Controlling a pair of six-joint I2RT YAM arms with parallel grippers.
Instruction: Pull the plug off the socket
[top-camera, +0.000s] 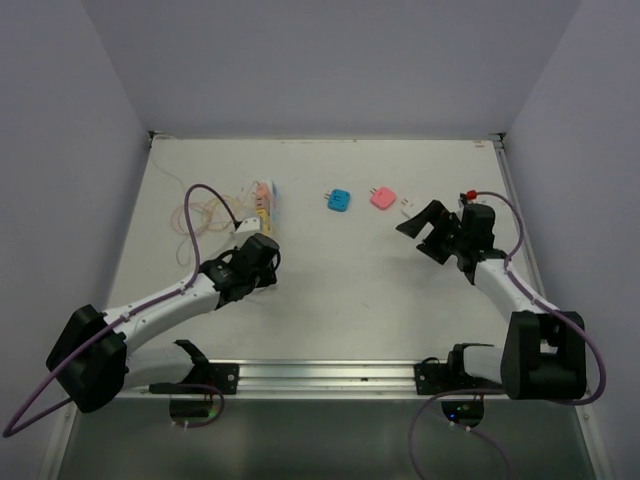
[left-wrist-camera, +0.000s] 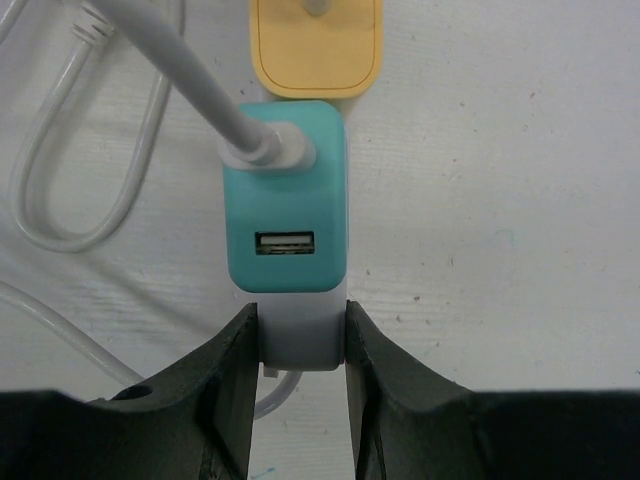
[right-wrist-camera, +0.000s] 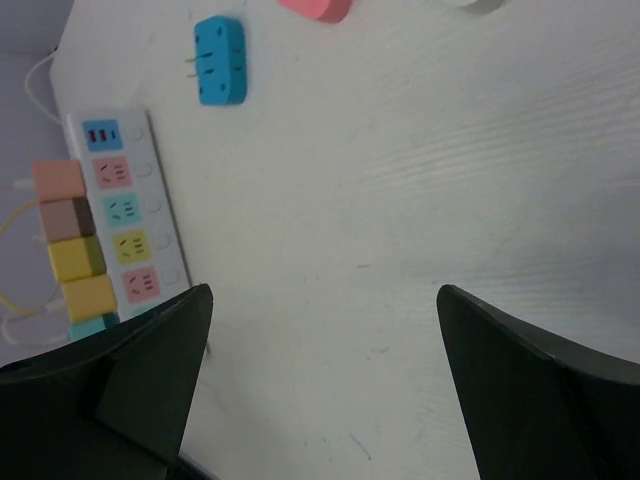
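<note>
Power strip (right-wrist-camera: 125, 210) standing on its long edge on the counter (right-wrist-camera: 400, 200), with a row of plugs seated along one long side. The left gripper (left-wrist-camera: 298, 322) is closed on the strip's white end, its fingers against both sides. The teal plug (left-wrist-camera: 285, 210), carrying a white cord (left-wrist-camera: 190, 90), sits just past that end, with a yellow plug (left-wrist-camera: 315, 45) next along the strip. The right gripper (right-wrist-camera: 322, 300) hangs well off the strip's outlet side, spread wide and holding nothing. A loose blue plug (right-wrist-camera: 220, 60) and pink plug (top-camera: 382, 197) lie apart from the strip on that same side. By appearance each seated plug is a light, rigid, smooth plastic block held only by prong friction. It is best gripped across two flat opposite faces and drawn straight out, since the light strip would likely slide unless pinned.
</note>
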